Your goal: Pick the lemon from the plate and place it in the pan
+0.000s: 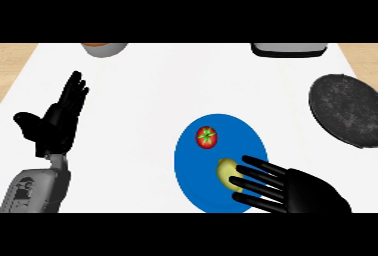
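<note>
A yellow lemon [226, 171] lies on the lower right part of a blue plate [193, 165]. A red tomato [207, 137] with a green stem sits on the same plate, higher up. My right hand [310, 194] comes in from the lower right with its fingers [258, 175] spread straight over the lemon's right side, partly hiding it. The fingers are not curled round it. A dark round pan [347, 109] lies at the right edge of the white counter. My left hand [57, 120] stays open at the left, fingers up.
A grey bowl [103, 48] shows at the top edge, left of centre. A grey and white appliance [288, 49] sits at the top right. Wooden floor shows beyond the counter's left and right edges.
</note>
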You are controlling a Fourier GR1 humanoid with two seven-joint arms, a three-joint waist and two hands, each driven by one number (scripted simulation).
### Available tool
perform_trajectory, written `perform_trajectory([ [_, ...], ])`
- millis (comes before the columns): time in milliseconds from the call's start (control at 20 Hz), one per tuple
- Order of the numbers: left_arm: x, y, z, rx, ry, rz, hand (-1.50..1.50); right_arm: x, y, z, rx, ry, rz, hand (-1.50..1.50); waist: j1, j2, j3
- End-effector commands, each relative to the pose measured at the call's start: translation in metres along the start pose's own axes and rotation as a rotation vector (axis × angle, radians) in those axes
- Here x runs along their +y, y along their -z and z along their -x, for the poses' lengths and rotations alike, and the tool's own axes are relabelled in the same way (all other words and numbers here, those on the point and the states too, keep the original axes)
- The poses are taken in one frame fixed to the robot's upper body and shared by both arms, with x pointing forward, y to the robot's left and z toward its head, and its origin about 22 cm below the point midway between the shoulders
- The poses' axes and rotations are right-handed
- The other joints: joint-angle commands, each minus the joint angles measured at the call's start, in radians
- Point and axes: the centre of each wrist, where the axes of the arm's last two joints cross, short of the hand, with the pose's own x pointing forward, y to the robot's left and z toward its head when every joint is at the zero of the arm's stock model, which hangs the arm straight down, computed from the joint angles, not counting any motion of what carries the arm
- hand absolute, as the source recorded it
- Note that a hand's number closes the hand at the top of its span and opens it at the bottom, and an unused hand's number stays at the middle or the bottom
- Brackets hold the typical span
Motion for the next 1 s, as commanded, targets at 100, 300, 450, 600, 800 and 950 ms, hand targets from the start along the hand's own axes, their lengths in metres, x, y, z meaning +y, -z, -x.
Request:
perform_trajectory([
  [100,0.019,-0.007,0.013,-0.002,-0.003,-0.006,0.00,0.023,0.025,-0.023,0.012,-0.048,-0.010,-1.50,0.000,-0.001,0.000],
  [300,0.005,-0.004,-0.013,-0.007,0.002,-0.008,0.00,0.023,0.009,-0.019,0.107,-0.176,-0.053,-1.50,-0.003,-0.002,0.000],
  [450,0.003,-0.016,0.000,0.001,0.002,-0.001,0.00,0.024,0.022,-0.002,0.127,-0.189,-0.094,-1.50,0.003,-0.001,0.000],
  [600,0.018,-0.002,-0.010,-0.012,0.005,-0.006,0.00,0.023,0.024,0.001,0.145,-0.215,-0.103,-1.50,0.002,0.000,0.000],
  [800,0.014,-0.011,0.013,-0.012,0.011,0.000,0.00,0.035,0.048,-0.012,0.137,-0.213,-0.142,-1.50,0.002,0.000,0.000],
  [950,0.012,0.006,0.008,-0.009,0.004,0.006,0.00,0.032,0.052,-0.006,0.151,-0.213,-0.130,-1.50,-0.001,0.000,0.000],
])
